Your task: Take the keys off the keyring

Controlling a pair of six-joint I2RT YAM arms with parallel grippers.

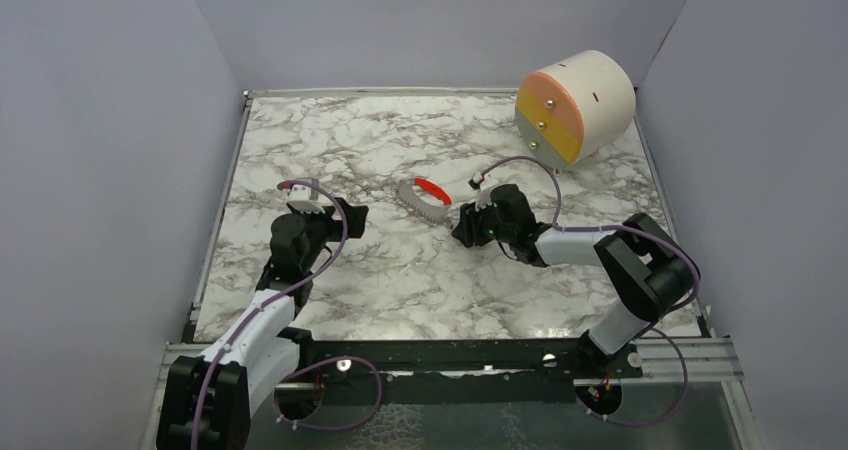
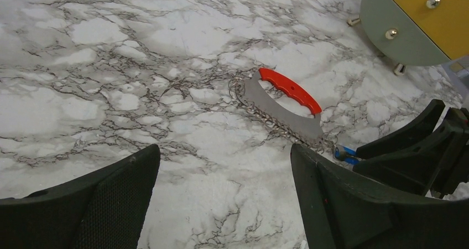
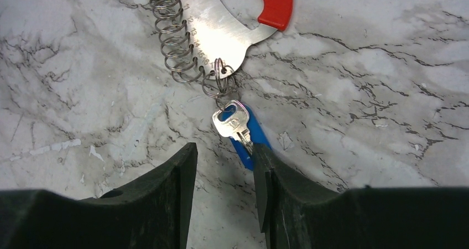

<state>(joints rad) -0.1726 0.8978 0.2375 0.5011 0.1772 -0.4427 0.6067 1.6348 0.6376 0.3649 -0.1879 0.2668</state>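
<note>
Two flat keys (image 3: 235,123) — silver over blue — on coiled wire keyring (image 3: 213,25), right tool (image 3: 224,156) narrow, left tool (image 2: 225,154) wide

From where I stand, the grey curved metal keyring with its wire coil and red grip (image 1: 425,200) lies flat near the middle of the white marble-patterned table (image 1: 330,140), between the two arms and nearer the right one. The small silver-and-blue keys (image 3: 239,128) lie on the table at the band's near end, joined to it by little rings. They point into the gap of the right gripper (image 1: 460,232), their tip just beside one finger. The left gripper (image 1: 352,216) sits well to the left, apart from the band. The big cream cylinder with coloured drawer fronts (image 1: 590,95) rests in the far right corner, behind the keyring.
</note>
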